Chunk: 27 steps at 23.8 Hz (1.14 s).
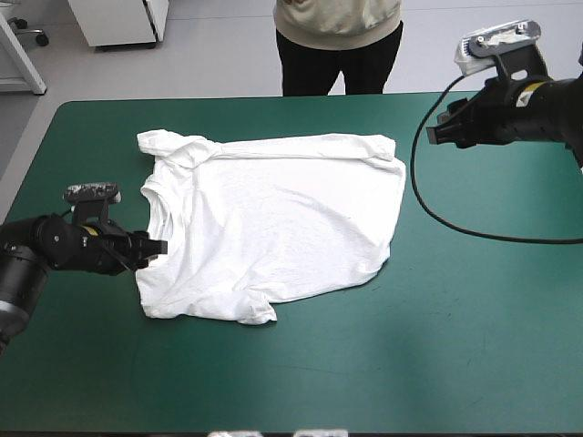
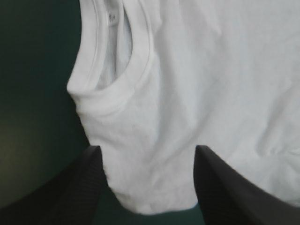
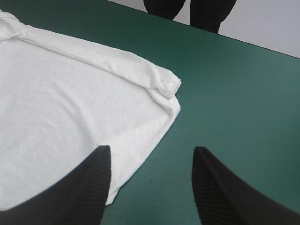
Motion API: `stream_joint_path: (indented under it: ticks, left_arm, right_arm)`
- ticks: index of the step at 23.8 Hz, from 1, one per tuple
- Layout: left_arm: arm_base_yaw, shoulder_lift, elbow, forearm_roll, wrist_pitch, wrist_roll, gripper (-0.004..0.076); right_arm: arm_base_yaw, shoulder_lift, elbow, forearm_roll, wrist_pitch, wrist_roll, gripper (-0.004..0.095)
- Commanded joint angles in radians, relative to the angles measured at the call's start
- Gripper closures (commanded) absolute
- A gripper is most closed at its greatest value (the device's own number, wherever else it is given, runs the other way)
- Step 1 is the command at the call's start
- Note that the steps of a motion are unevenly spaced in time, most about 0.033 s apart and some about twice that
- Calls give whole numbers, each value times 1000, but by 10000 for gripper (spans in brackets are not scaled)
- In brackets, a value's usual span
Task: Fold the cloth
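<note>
Left gripper (image 2: 147,150), jaws apart, hovers above the shoulder edge beside the collar (image 2: 112,91) of the T-shirt (image 1: 273,218), which lies flat on the table (image 1: 474,346) with its long axis running left to right, while the right gripper (image 1: 435,132), likewise parted, hangs well apart beyond the hem's far corner.

Teal-green counter (image 1: 455,346) with rounded far corners, pale grey floor (image 1: 219,55) beyond it, white cabinet (image 1: 118,20) past the far left corner, soft even light
</note>
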State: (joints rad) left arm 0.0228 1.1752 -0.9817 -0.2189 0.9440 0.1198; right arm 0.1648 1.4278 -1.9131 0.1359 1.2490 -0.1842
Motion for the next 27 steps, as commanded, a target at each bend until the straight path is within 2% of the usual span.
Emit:
stream_joint_path:
  ticks: [1,4,10,14,18,20,22,23,24,26,27]
  left_arm:
    - [-2,-49,80,-18,-71,-47,304]
    - [-2,-49,147,3,-107,-90,304]
    - [-2,-49,250,33,-172,-145,304]
    - [-2,-41,293,31,-223,-156,304]
    - [-2,73,300,22,-274,-154,304]
    - [-2,141,300,-31,-308,-120,304]
    - [-2,183,300,-150,-313,-1,315]
    - [-2,188,300,-225,-317,61,400]
    - [-2,188,300,-269,-333,95,527]
    - [-2,188,296,-281,-387,125,727]
    - [0,188,296,-267,-411,132,730]
  right_arm:
    - [-7,-68,45,4,-26,-24,418]
    - [-7,-77,80,18,-26,-24,418]
    - [-7,-77,108,124,-30,-73,418]
    - [-7,-77,108,138,-38,-75,418]
    - [-7,-77,108,140,-38,-75,418]
    - [-7,-77,108,140,-32,-75,418]
    - [-7,-77,108,140,-31,-75,418]
    - [-7,-77,108,140,-31,-75,419]
    - [-7,-77,108,140,-31,-75,423]
    - [-7,-77,108,140,-30,-75,450]
    - [-7,-77,108,138,-29,-78,462]
